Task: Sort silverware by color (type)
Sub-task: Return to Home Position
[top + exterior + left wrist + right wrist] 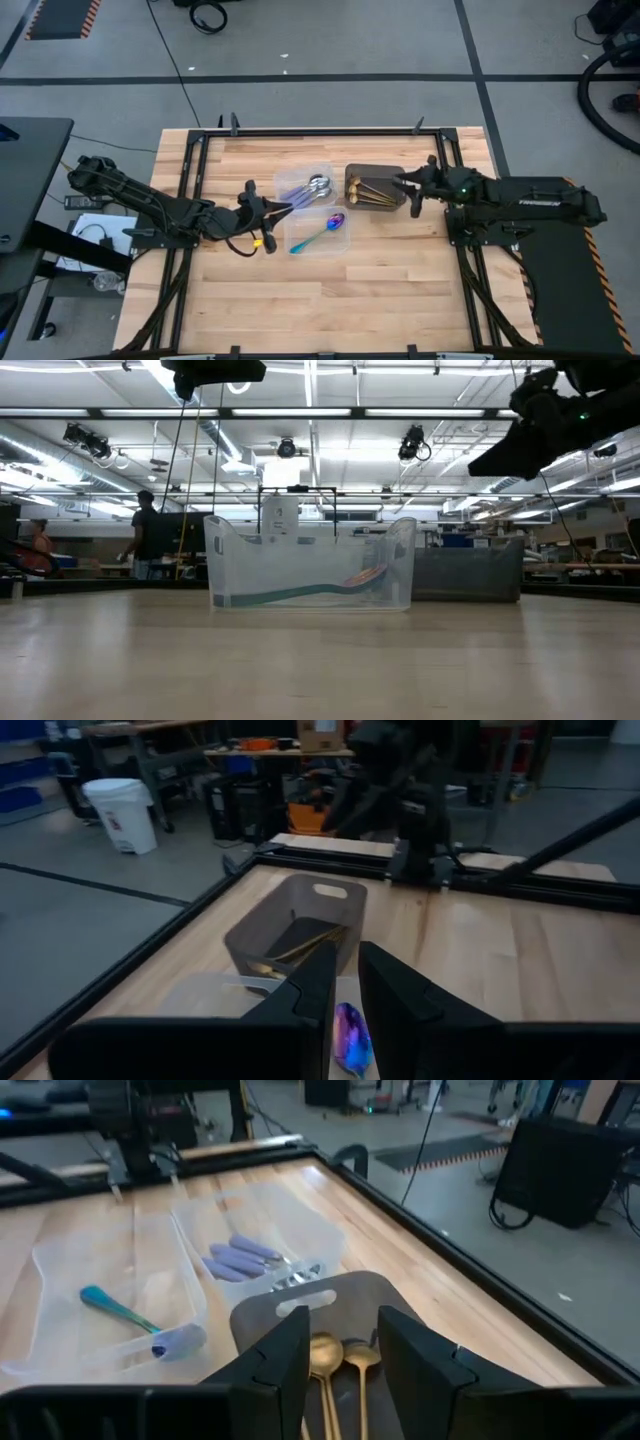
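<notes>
An iridescent purple spoon with a teal handle (322,232) lies flat in the near clear tub (340,245); its bowl (350,1040) shows below my left fingers. Silver spoons with pale purple handles (312,188) lie in the far clear tub. Gold spoons (372,195) lie in the dark tub (352,176). My left gripper (275,210) hovers above the clear tubs' left end, its fingers a narrow gap apart and empty. My right gripper (408,190) hangs open over the dark tub's right end, with the gold spoons (335,1360) seen between its fingers.
The three tubs stand close together in the middle of the wooden table, the dark tub (290,920) to the right of the clear ones. Black frame rails (190,190) run along the table's left, right and far sides. People (145,530) stand in the room beyond.
</notes>
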Robot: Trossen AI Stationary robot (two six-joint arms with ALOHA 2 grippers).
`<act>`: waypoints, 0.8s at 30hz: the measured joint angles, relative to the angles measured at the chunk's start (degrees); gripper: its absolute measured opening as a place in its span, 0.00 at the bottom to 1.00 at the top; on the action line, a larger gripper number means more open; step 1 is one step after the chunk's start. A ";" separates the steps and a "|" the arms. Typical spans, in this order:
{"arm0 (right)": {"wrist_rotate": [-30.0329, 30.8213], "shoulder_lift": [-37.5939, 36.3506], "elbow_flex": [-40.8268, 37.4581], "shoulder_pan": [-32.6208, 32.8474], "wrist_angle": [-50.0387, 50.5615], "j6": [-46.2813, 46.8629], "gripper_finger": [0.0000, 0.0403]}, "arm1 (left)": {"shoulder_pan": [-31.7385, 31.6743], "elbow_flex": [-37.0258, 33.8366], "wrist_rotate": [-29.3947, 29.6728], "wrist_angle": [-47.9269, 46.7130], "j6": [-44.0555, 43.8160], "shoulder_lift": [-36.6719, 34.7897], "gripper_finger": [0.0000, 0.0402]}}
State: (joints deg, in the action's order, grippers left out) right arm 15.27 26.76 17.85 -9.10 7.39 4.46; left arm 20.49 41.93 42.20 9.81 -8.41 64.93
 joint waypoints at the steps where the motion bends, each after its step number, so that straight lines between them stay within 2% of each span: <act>1: -0.01 -1.66 -0.80 0.00 0.17 0.10 0.32 | 0.00 0.00 0.72 0.06 -0.18 -0.02 0.14; 6: -0.61 -9.08 -3.86 0.00 0.17 0.64 0.32 | -0.02 0.00 1.77 0.70 -2.23 -0.02 0.13; 12: -2.45 -16.05 -7.03 0.00 0.50 2.06 0.32 | -0.02 -1.37 1.78 2.74 -2.04 -0.07 0.06; 15: -3.09 -18.72 -8.43 0.00 0.64 2.73 0.32 | -0.57 -5.75 1.50 9.75 -0.05 -0.07 0.03; 18: -3.13 -21.26 -9.44 0.00 2.41 3.50 0.32 | -2.26 -10.75 -1.28 18.08 1.03 -0.69 0.02; 21: -3.30 -23.69 -9.91 0.00 5.43 4.51 0.32 | -4.64 -15.61 -5.39 23.00 -0.23 -2.58 0.02; 24: -4.35 -25.97 -9.93 0.00 8.08 4.89 0.32 | -6.61 -20.39 -6.25 25.37 -2.25 -5.62 0.02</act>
State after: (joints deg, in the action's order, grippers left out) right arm 10.91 0.79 7.92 -9.10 15.47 9.34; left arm 13.88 21.54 35.95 35.19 -10.66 59.31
